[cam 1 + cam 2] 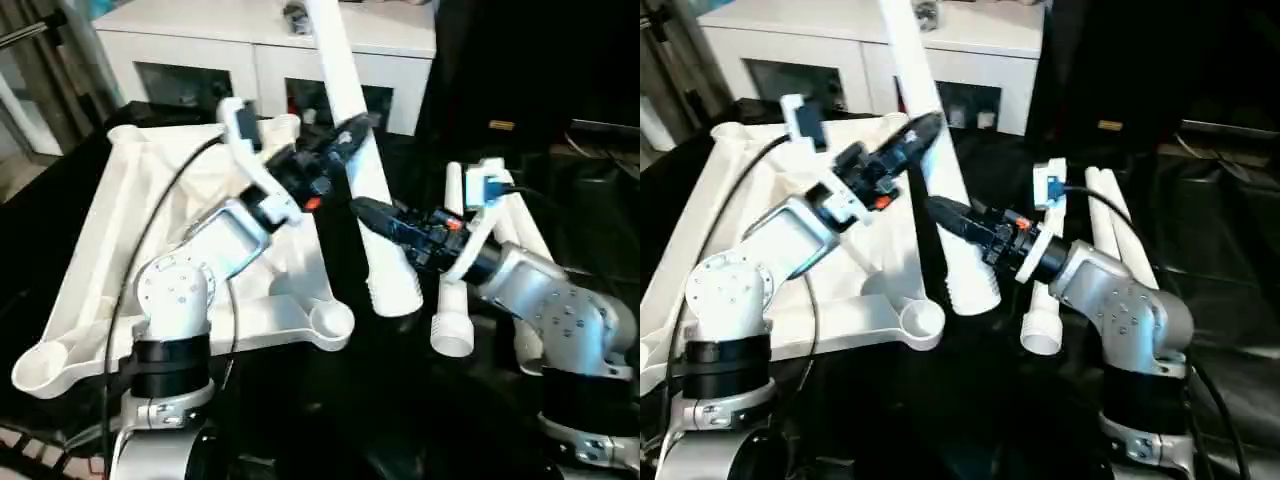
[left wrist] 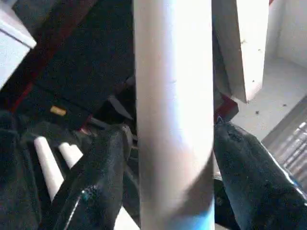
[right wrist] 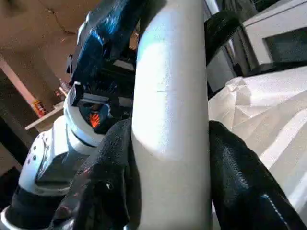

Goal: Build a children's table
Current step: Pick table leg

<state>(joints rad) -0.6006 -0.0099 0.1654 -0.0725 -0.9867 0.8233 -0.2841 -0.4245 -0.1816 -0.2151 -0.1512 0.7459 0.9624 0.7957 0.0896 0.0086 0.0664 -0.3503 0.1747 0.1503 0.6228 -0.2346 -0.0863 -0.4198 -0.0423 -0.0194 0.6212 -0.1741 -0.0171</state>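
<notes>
We count one tabletop (image 1: 110, 270) and four legs. One leg (image 1: 352, 150) is up in the air, and three more legs (image 1: 1110, 235) lie side by side on the black counter (image 1: 1230, 330) to our right, just beyond our right arm; one of them ends in a ribbed plug (image 1: 452, 330) pointing toward us.

The tabletop lies upside down on the counter to our left, white plastic, rectangular, with raised ribs crossing its underside and a round socket at each corner; the nearest socket (image 1: 331, 322) sits just beside the lower end of the raised leg. That leg is a long white tube, tilted, its top leaning away toward the white cabinet (image 1: 200, 40) behind, its ribbed lower end (image 1: 395, 295) hanging close over the counter between tabletop and spare legs.

We have both claws on it. Our left claw (image 1: 350, 135) is closed around the tube higher up, a black finger (image 2: 96, 177) pressed to each side. Our right claw (image 1: 368, 212) clasps the same tube lower down, its fingers (image 3: 240, 167) wrapping both sides of the shaft.
</notes>
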